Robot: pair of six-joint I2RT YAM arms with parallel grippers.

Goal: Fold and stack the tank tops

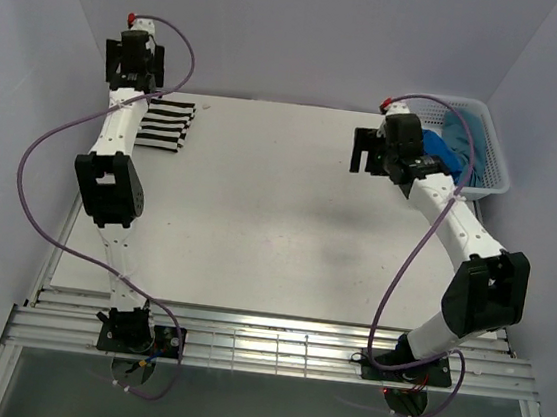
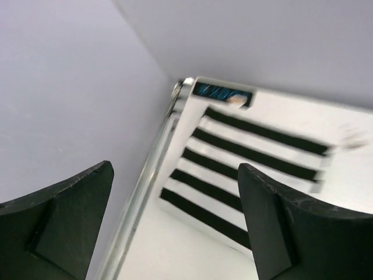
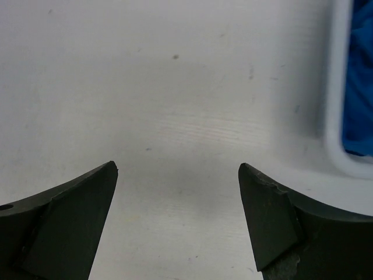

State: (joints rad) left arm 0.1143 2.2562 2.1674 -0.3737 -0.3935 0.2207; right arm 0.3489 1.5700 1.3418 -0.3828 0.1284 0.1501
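Left gripper (image 2: pixel 175 168): mine gapes empty over folded black-and-white striped cloth tank top (image 1: pixel 167 125), far-left corner of table (image 1: pixel 276 228).
Right gripper (image 3: pixel 178 167): mine gapes empty near white mesh basket (image 1: pixel 496 173).

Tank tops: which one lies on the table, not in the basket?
The black-and-white striped top, folded at the far left corner of the table; the royal blue top and teal top are in the white basket.

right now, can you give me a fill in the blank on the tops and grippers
The striped top lies at the table's far ____ corner.
The basket holds the ____ tops.
Neither the left gripper nor the right gripper holds anything; both are ____.
Missing: left; blue; open.
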